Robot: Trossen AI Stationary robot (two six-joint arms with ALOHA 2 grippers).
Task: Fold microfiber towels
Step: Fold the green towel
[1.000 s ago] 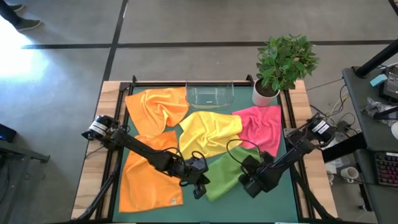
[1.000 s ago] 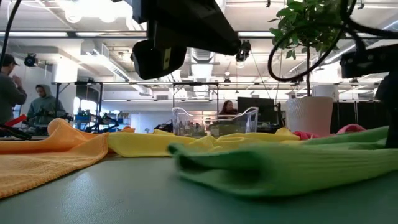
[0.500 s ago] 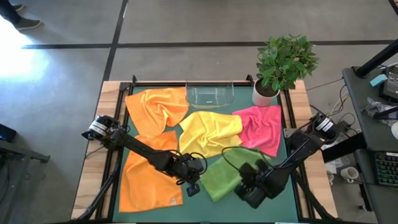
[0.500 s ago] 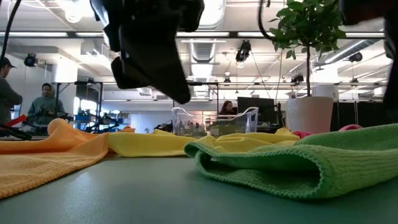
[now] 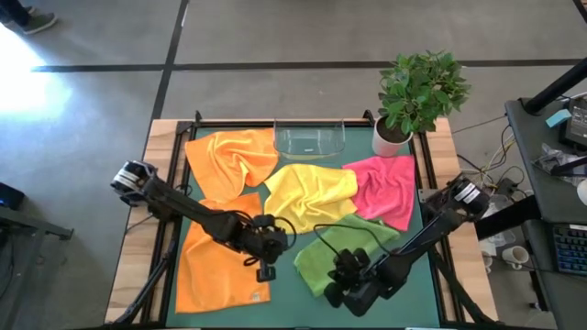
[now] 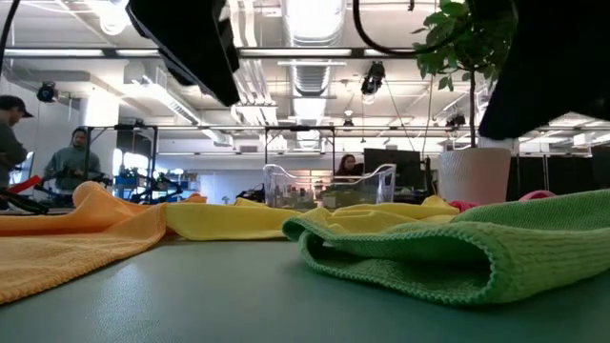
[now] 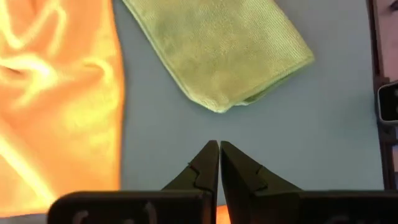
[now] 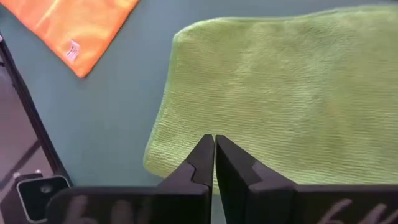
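L pincer (image 5: 267, 273): fingers pressed together, nothing held; above bare green surface (image 5: 284, 298), betw. flat orange towel (image 5: 215, 261) & lime green towel (image 5: 344, 247).
R pincer (image 5: 335, 295): closed, empty; at near edge of lime green towel, tips over its fold.
Lime green towel: folded over, near-right part of surface.
Yellow towel (image 5: 312, 192): centre, crumpled.
Hot pink towel (image 5: 385, 188): right, beside plant pot (image 5: 390, 137).
2nd orange towel (image 5: 229, 156): far-left, rumpled, by clear tray (image 5: 310, 139).
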